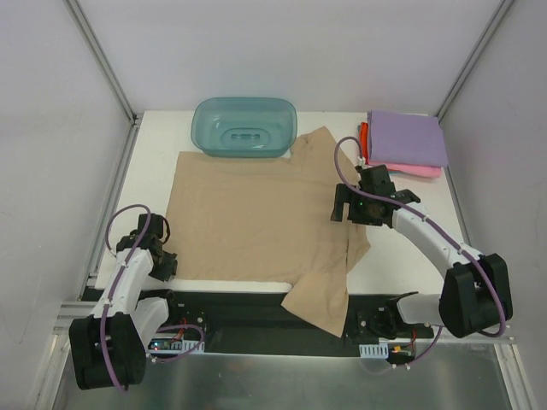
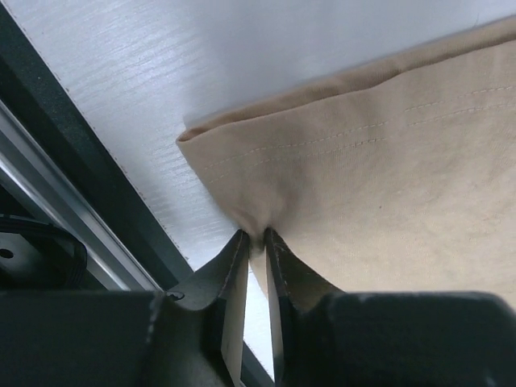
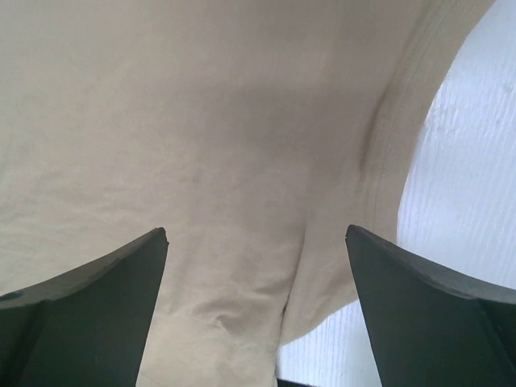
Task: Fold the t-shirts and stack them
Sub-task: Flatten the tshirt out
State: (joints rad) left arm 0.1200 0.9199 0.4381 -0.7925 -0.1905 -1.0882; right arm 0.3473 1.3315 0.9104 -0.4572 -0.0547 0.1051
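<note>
Tan-beige t-shirt [image 1: 248, 222]: hem corner pinched by the narrowed left gripper [image 2: 255, 235] for folding; right gripper [image 3: 256, 230] held wide above the neckline.

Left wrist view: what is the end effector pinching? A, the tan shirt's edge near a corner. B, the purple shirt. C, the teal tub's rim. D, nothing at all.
A: the left end effector is closed on the tan shirt, with cloth bunched in its grip beside the stitched corner.

White table [image 1: 158, 137], pale enclosure walls [image 1: 282, 43], slanted aluminium posts [image 1: 102, 60], black strip [image 1: 248, 314] along near edge, soft even light
</note>
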